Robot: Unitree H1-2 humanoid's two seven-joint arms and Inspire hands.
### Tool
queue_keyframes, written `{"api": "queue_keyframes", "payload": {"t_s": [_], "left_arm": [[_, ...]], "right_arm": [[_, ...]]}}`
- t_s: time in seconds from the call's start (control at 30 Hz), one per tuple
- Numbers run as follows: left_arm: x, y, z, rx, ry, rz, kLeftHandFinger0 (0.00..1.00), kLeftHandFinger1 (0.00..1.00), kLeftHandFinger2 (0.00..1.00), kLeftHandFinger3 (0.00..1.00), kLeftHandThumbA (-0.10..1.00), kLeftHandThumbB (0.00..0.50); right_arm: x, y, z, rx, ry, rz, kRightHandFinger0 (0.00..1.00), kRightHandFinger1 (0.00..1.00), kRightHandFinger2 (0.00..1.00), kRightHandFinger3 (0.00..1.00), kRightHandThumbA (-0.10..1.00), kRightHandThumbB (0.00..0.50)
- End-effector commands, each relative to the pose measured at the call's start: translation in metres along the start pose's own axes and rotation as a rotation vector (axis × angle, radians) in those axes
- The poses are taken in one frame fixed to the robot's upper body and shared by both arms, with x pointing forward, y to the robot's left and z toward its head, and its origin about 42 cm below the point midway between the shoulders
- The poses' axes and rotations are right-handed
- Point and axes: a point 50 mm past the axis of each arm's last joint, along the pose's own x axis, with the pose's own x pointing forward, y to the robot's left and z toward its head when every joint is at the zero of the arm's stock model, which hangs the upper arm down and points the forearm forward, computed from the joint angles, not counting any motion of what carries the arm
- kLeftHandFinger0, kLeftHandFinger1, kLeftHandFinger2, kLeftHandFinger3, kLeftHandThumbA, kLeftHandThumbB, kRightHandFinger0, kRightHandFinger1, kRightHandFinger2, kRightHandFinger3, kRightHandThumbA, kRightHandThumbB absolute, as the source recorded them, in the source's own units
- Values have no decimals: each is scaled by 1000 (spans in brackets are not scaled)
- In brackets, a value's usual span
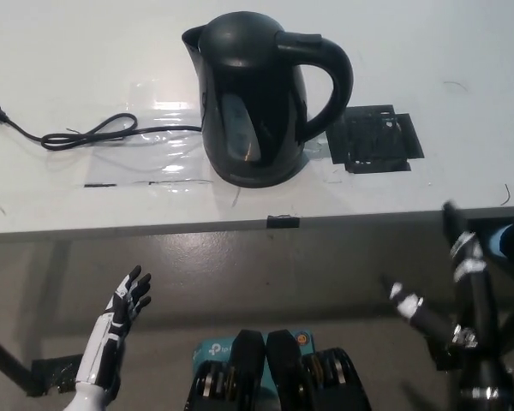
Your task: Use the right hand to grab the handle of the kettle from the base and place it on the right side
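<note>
Partly cropped right hand (450, 291) — kettle (253, 98) untouched.

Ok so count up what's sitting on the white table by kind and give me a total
Black kettle on its base: 1
Black power cord: 1
Black tape patch: 1
Clear tape strips: cannot count reliably
Total: 3 distinct things on the table.

We find no readable text, brand, number or sign on the black kettle (255, 103) at twelve o'clock.
</note>
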Motion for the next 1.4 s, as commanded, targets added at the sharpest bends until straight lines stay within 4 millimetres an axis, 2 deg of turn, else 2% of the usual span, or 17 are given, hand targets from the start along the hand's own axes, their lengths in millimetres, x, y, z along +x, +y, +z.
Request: {"api": "queue_keyframes", "payload": {"t_s": [0.0, 0.07, 0.17, 0.3, 0.37, 0.47, 0.53, 0.63, 0.73, 1.0, 1.23, 1.37], "left_arm": [[6, -1, 13, -2, -93, -20, 1000, 1000, 1000, 1000, 1000, 500], [6, -2, 13, -5, -92, -22, 1000, 1000, 1000, 1000, 1000, 500], [2, -3, 11, -13, -86, -17, 1000, 1000, 1000, 1000, 1000, 500], [4, -3, 12, -15, -87, -9, 1000, 1000, 1000, 1000, 1000, 500], [1, -1, 12, -12, -84, -10, 1000, 1000, 1000, 1000, 1000, 500], [2, -1, 10, -12, -82, -19, 1000, 1000, 1000, 1000, 1000, 500], [2, 0, 10, -10, -79, -17, 1000, 1000, 1000, 1000, 1000, 500], [0, 1, 10, 1, -82, -21, 1000, 1000, 1000, 1000, 1000, 500], [0, 1, 10, -4, -75, -19, 1000, 1000, 1000, 1000, 1000, 500], [1, 2, 11, -12, -83, -28, 1000, 1000, 1000, 1000, 1000, 500], [1, 6, 11, -4, -80, -20, 1000, 1000, 1000, 1000, 1000, 500], [1, 5, 11, -11, -81, -18, 1000, 1000, 1000, 1000, 1000, 500]], "right_arm": [[69, 5, 45, -68, -166, -30, 1000, 1000, 1000, 1000, 899, 222], [98, 12, 55, -94, -194, -22, 1000, 1000, 1000, 1000, 859, 210], [130, 24, 66, -138, -175, -17, 1000, 1000, 1000, 1000, 841, 230], [174, 42, 72, -108, -151, 6, 1000, 1000, 1000, 1000, 744, 186], [192, 52, 63, -95, -113, 29, 1000, 1000, 1000, 1000, 747, 183], [220, 65, 48, -114, -58, 51, 1000, 1000, 1000, 1000, 794, 227], [230, 71, 44, -139, -41, 59, 1000, 1000, 1000, 1000, 811, 226], [250, 78, 33, -157, 4, 72, 1000, 1000, 1000, 1000, 761, 227], [261, 77, 22, -168, 35, 78, 1000, 1000, 1000, 1000, 714, 212], [272, 79, 1, -197, 94, 113, 1000, 1000, 1000, 1000, 718, 243], [273, 81, -1, -178, 105, 113, 1000, 1000, 1000, 1000, 746, 249], [275, 81, 3, -183, 93, 108, 1000, 1000, 1000, 1000, 750, 234]]}}
